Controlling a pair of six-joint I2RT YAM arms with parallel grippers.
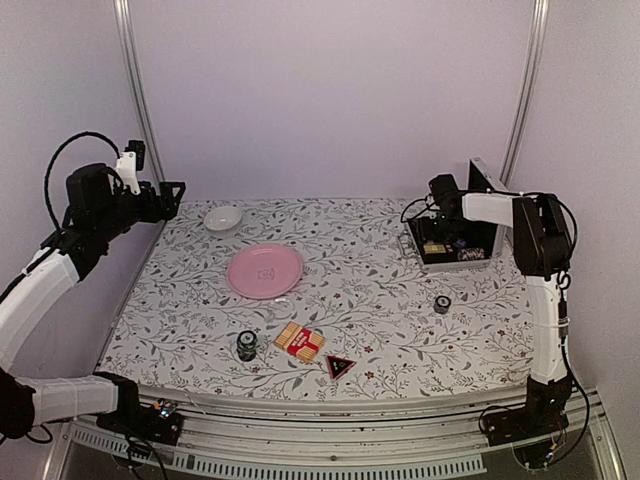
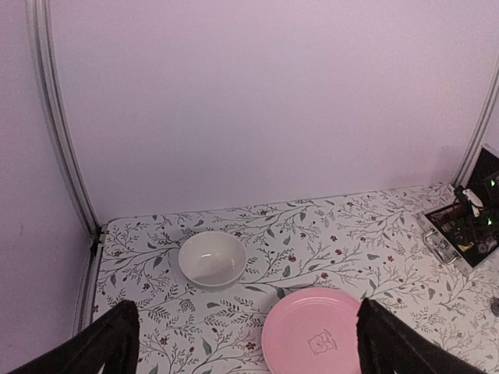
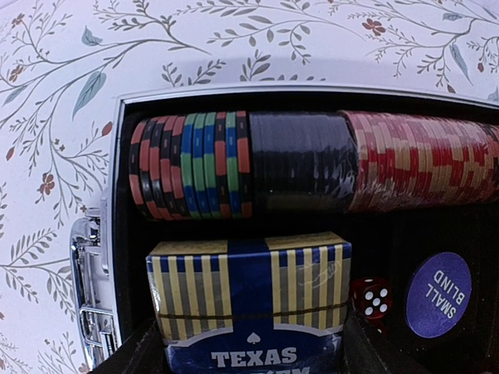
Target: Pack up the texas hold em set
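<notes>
Right arm is out over the case (image 1: 487, 181) at the far right of the table. It's a flat silver box lying open, lid standing upright at its right side, black lining inside. The right gripper (image 1: 440, 212) is down in it, clamped on the blue deck (image 3: 249, 296), fingers (image 3: 140, 352) pressed to either side of the box. It's a blue and gold striped pack with "TEXAS" in white across its face, sitting in the compartment just in front of the chip row (image 3: 312, 164).

Look at that row from the wrist view: chips lie on edge, packed tight against the back wall. There are mixed red, black, blue and green ones on the left, solid black in the middle, red-and-white on the right. Beside the deck lie a red die (image 3: 369, 298) and a purple disc (image 3: 438, 294) reading "SMALL BLIND". The chrome latch (image 3: 90, 312) shows on the case's silver edge.

The rest of the set lies out on the floral table (image 1: 380, 290). The red deck (image 1: 299, 341), striped red and yellow, lies flat near the front edge. One chip stack (image 1: 246, 346) is just to its left and the black triangular marker (image 1: 339, 366) just to its right. A second chip stack (image 1: 441, 304) stands alone in front of the case.

The left gripper (image 1: 172, 197) hangs high at the far left, jaws spread wide and holding nothing. Below it sit the white bowl (image 2: 212, 259) and the pink plate (image 2: 312, 335).
</notes>
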